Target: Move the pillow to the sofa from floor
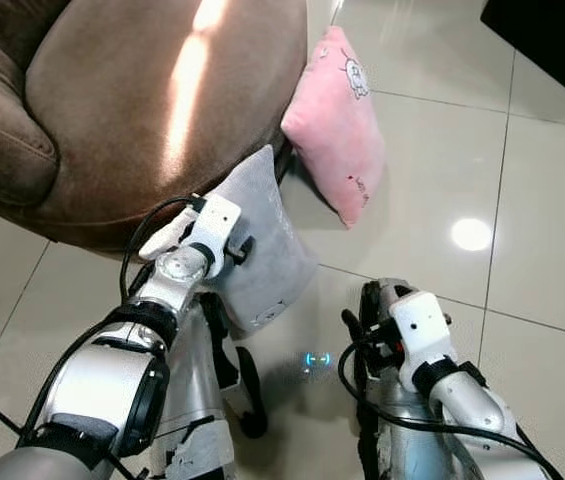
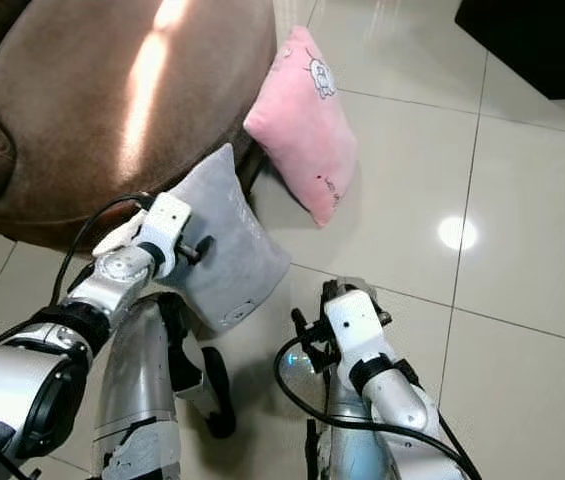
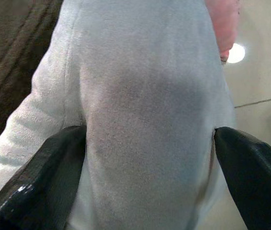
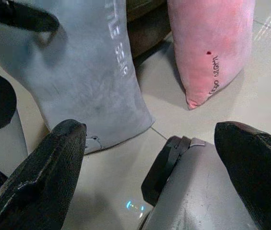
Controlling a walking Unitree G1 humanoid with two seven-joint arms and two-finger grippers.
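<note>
A grey pillow (image 1: 262, 250) stands on its lower edge on the floor and leans against the brown sofa (image 1: 152, 90). My left gripper (image 3: 148, 132) is open around the grey pillow's upper part, one black finger (image 3: 44, 182) pressed into each side of the fabric. A pink pillow (image 1: 337, 125) with a small cartoon print leans on the sofa's front just to the right, its bottom corner on the tiles. My right gripper (image 4: 149, 125) hangs low by my right leg, open and holding nothing, a short way from both pillows.
Glossy cream floor tiles (image 1: 442, 200) spread to the right and front. A black piece of furniture (image 1: 552, 30) sits at the far right corner. My own silver legs (image 1: 197, 400) stand close beneath the grey pillow.
</note>
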